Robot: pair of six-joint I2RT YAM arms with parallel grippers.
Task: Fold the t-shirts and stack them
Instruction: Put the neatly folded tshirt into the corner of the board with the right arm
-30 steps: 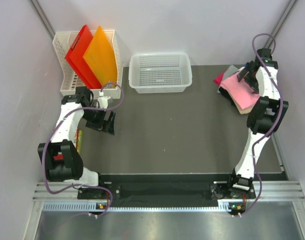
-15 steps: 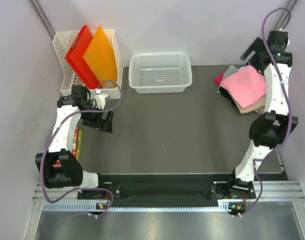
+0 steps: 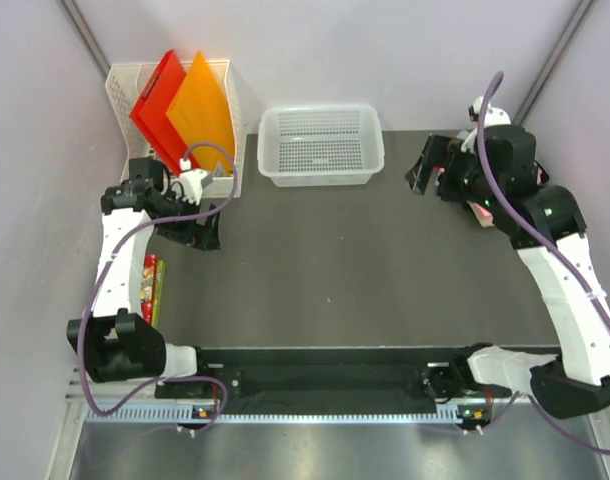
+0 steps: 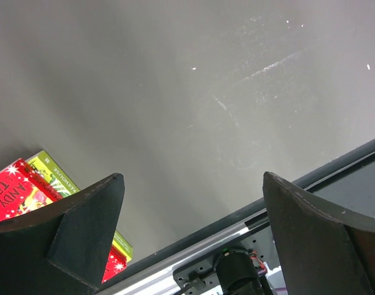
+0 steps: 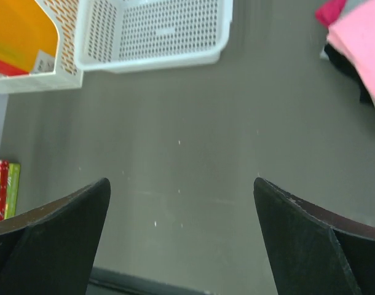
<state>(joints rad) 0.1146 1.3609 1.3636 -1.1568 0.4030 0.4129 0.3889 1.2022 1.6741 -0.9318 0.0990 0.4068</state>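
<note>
A folded light pink t-shirt (image 5: 361,46) lies on top of a stack at the table's far right, with a magenta shirt (image 5: 332,10) and a black one (image 5: 347,61) showing under it. In the top view my right arm hides most of this stack. My right gripper (image 3: 425,167) is open and empty, just left of the stack and above bare table; its jaws stand wide apart in the right wrist view (image 5: 180,182). My left gripper (image 3: 200,228) is open and empty over the table's left side, also wide apart in the left wrist view (image 4: 192,178).
A white mesh basket (image 3: 322,146) stands at the back centre. A white file rack (image 3: 125,95) with red and orange folders stands at the back left. Books (image 3: 153,285) lie along the left table edge, also in the left wrist view (image 4: 24,184). A metal rail (image 3: 325,385) runs along the front.
My right gripper has left the pink shirt, risen, and swung left off the stack to point over the table. My left gripper has drifted slightly back and left.
</note>
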